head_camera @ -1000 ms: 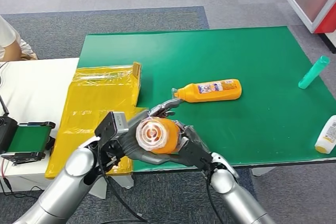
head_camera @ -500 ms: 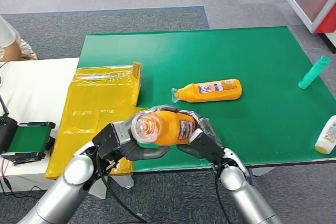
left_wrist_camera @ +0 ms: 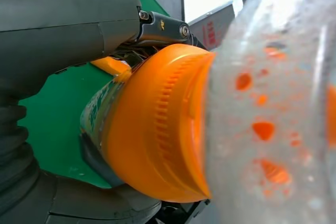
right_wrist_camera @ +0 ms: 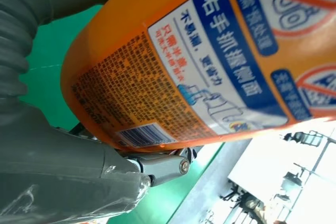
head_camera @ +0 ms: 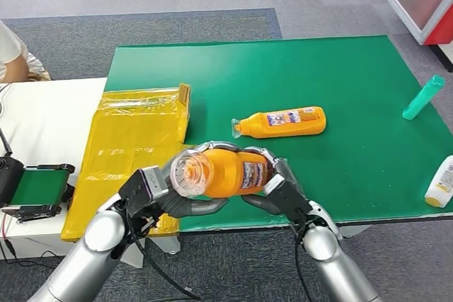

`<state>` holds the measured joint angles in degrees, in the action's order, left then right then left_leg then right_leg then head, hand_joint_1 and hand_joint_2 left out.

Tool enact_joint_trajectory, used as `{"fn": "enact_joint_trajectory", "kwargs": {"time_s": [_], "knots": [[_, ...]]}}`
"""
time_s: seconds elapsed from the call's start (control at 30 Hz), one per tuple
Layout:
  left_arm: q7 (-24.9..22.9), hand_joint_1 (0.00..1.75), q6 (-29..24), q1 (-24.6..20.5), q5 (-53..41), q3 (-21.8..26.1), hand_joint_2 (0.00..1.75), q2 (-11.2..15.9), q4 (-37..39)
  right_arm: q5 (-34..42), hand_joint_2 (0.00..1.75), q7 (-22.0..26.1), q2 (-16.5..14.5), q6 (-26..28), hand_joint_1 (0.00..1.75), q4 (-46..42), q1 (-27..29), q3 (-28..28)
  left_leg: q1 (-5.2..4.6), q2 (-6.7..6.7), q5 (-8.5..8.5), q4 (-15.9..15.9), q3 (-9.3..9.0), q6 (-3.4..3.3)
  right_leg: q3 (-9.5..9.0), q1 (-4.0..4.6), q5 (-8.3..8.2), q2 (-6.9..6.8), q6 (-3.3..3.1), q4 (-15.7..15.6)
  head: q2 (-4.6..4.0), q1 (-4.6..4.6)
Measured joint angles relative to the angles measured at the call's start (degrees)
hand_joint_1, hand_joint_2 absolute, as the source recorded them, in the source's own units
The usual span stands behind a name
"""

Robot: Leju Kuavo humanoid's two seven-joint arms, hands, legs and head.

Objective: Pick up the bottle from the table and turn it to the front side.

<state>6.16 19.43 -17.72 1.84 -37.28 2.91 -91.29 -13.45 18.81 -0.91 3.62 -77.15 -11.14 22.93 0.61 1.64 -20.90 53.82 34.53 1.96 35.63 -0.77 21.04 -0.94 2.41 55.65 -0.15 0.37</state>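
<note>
An orange bottle (head_camera: 229, 172) with a clear cap hangs on its side above the front edge of the green table (head_camera: 347, 68), cap end towards my left. My left hand (head_camera: 181, 199) cups it under the neck and cap. My right hand (head_camera: 277, 189) grips the base end, fingers over the label. In the left wrist view the orange shoulder (left_wrist_camera: 158, 129) and the clear cap (left_wrist_camera: 269, 103) loom close under my left hand's thumb (left_wrist_camera: 59, 24). In the right wrist view the printed label (right_wrist_camera: 213, 66) with a barcode lies against my right hand (right_wrist_camera: 51, 171).
A second orange bottle (head_camera: 283, 122) lies on the table behind the held one. A teal tube (head_camera: 423, 97) and a white bottle (head_camera: 441, 183) lie near the right edge. A yellow bag (head_camera: 134, 146) covers the left end. A person (head_camera: 13, 54) sits at far left.
The bottle has swung from cap-towards-camera to lying sideways and risen a little. My right hand has slid towards the base end; my left hand stays under the cap end.
</note>
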Motion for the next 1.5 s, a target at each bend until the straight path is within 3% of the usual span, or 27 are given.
{"fn": "enact_joint_trajectory", "kwargs": {"time_s": [0.1,0.4,0.7,1.1,1.2,1.37,1.5], "knots": [[1.12,1.75,-0.07,0.49,0.28,0.66,1.75,0.00,-0.92,1.95,1.75,-0.07,0.55,-1.83,0.00,-2.82,0.46,-0.38,0.00,0.00,0.00,0.00,0.01,0.00,0.00,0.00,0.00,0.00,0.00,0.00,0.00,-0.01],[1.96,1.75,-7.30,4.25,-4.95,4.58,1.75,0.93,-2.87,5.28,1.75,-1.02,1.08,-1.78,0.00,-6.35,1.02,-3.18,0.00,0.00,0.00,0.00,0.01,0.01,0.06,0.00,0.00,0.01,0.00,0.00,0.00,0.00],[0.74,1.75,-23.43,9.75,-31.39,12.49,1.75,2.02,-7.82,3.74,1.75,-0.40,1.26,-1.56,0.00,-14.53,5.19,-9.05,0.00,0.01,-0.02,0.00,0.08,0.01,0.15,0.00,0.02,0.03,0.00,0.00,0.00,0.01],[-3.56,1.75,-28.02,10.51,-45.01,17.17,1.75,2.20,-8.46,1.69,1.75,0.09,1.26,-2.94,0.00,-23.19,7.99,-10.03,0.00,0.01,-0.01,0.00,0.08,0.02,0.16,0.00,0.01,0.03,-0.01,0.00,0.00,0.01],[-7.62,1.75,-29.18,9.70,-55.22,17.26,1.75,2.21,-7.44,1.68,1.75,0.36,1.23,-3.48,0.00,-24.37,8.25,-10.10,0.00,0.01,0.00,0.00,0.08,0.02,0.16,0.00,0.01,0.03,-0.01,0.00,0.00,0.00],[-15.15,1.75,-29.49,5.24,-73.94,17.26,1.75,2.23,1.24,1.69,1.75,0.43,1.21,-3.68,0.00,-27.77,8.28,-10.20,0.00,0.01,0.03,0.00,0.07,0.02,0.18,0.00,-0.05,0.03,-0.03,0.00,0.00,-0.01],[-15.60,1.75,-25.06,0.99,-76.65,17.12,1.75,1.90,11.44,1.50,1.75,0.54,1.21,-4.18,0.00,-30.78,8.18,-10.46,0.00,0.01,0.07,0.00,0.07,0.03,0.18,0.00,-0.09,0.04,-0.05,0.00,0.00,0.00]]}}
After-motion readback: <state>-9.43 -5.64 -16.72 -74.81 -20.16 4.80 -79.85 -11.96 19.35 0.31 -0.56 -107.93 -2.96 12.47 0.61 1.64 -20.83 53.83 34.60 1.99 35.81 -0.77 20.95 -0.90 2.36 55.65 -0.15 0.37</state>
